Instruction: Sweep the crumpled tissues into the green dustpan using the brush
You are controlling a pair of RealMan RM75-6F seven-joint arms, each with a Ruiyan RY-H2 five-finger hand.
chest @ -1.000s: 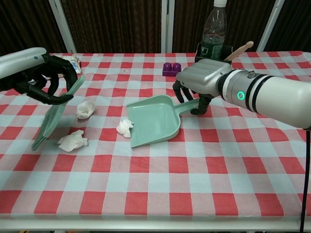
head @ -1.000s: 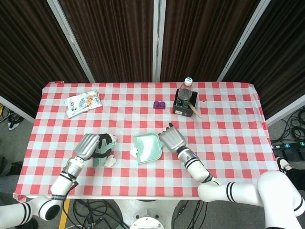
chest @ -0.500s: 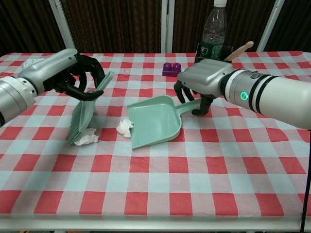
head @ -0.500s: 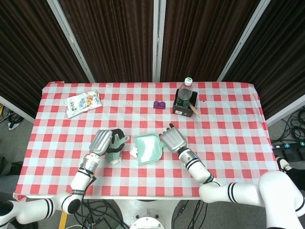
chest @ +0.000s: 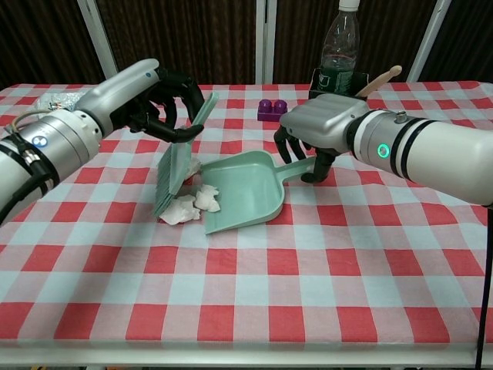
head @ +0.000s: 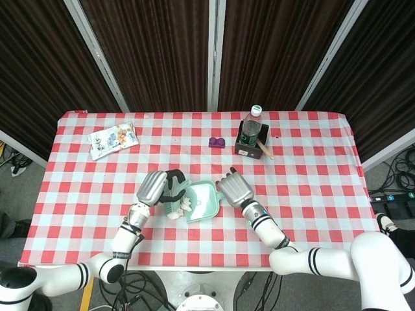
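Checked table (chest: pixel 254 308), one brush (chest: pixel 179 158) gripped by left hand (chest: pixel 166 104), right hand (chest: pixel 312 131) fingers (chest: pixel 286 148) holding one dustpan (chest: pixel 243 193), three tissues (chest: pixel 192 204)

Open tablecloth (chest: pixel 254 308) near front edge; bottle (chest: pixel 338 46), purple block (chest: pixel 271 109) crowd back behind dustpan (chest: pixel 243 193).

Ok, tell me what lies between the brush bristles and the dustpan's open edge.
Crumpled tissues lie bunched there, touching the brush and the mouth of the green dustpan; the chest view shows it best.
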